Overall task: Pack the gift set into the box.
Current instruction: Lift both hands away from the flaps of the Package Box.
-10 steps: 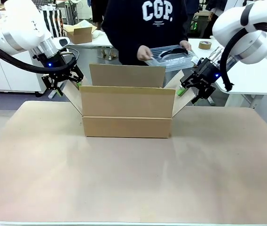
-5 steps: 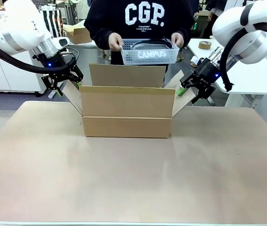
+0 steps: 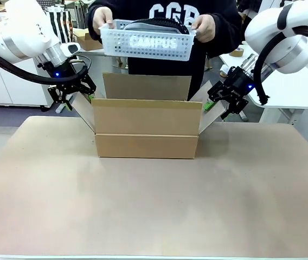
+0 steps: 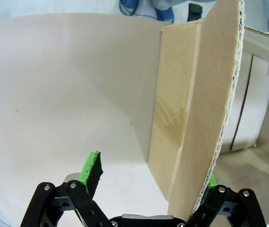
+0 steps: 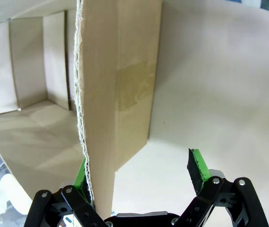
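Note:
The box (image 3: 146,130) is a brown carton standing at the middle of the table's far edge with its flaps up. My left gripper (image 3: 72,100) is open and straddles the left side flap (image 4: 210,94), whose edge lies close to one green pad. My right gripper (image 3: 219,105) is open in the same way around the right side flap (image 5: 101,94). In the wrist views the left gripper (image 4: 152,172) and right gripper (image 5: 139,169) show wide gaps. Above the box's far side, a person's hands (image 3: 205,24) hold the gift set, a white "CAMPUS" basket (image 3: 146,40) with dark things inside.
Brown paper covers the table (image 3: 154,206), with free room in front of the box. Behind the person stand a small cardboard box with white paper (image 3: 91,38) and a striped bag (image 3: 62,24). A tape roll (image 3: 236,51) lies on the white table at the right.
The person has lifted the basket from waist height to above the far flap. Both arms have stayed where they were.

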`<action>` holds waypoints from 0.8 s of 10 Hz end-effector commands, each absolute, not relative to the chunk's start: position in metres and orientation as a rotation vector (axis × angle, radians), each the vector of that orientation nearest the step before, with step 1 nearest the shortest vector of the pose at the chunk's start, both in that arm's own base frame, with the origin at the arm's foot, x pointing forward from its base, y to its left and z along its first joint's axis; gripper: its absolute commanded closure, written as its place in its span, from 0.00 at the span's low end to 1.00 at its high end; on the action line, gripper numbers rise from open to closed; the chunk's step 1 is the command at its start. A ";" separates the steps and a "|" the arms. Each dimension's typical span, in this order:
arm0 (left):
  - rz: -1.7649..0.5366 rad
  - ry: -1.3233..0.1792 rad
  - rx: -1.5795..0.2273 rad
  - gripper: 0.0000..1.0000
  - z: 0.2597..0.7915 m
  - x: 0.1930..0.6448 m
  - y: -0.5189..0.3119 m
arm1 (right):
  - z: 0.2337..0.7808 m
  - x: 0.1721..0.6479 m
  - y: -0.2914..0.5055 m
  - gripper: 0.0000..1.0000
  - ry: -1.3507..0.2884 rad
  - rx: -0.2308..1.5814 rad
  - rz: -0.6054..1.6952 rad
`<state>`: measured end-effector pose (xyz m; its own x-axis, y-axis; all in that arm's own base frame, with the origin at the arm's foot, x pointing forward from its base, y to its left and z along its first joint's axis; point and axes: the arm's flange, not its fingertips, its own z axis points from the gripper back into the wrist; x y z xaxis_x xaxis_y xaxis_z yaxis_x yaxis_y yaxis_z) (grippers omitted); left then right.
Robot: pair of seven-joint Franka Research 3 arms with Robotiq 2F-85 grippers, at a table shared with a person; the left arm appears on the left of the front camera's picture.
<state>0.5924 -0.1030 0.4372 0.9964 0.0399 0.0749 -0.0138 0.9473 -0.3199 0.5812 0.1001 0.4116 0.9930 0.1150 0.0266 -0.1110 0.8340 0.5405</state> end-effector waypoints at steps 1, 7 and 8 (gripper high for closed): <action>0.039 -0.078 -0.312 0.00 0.437 0.591 -0.103 | 0.414 0.583 0.101 0.00 0.004 0.556 0.130; 0.039 -0.078 -0.312 0.00 0.437 0.591 -0.103 | 0.414 0.583 0.101 0.00 0.004 0.556 0.130; 0.039 -0.078 -0.312 0.00 0.437 0.591 -0.103 | 0.414 0.583 0.101 0.00 0.004 0.556 0.130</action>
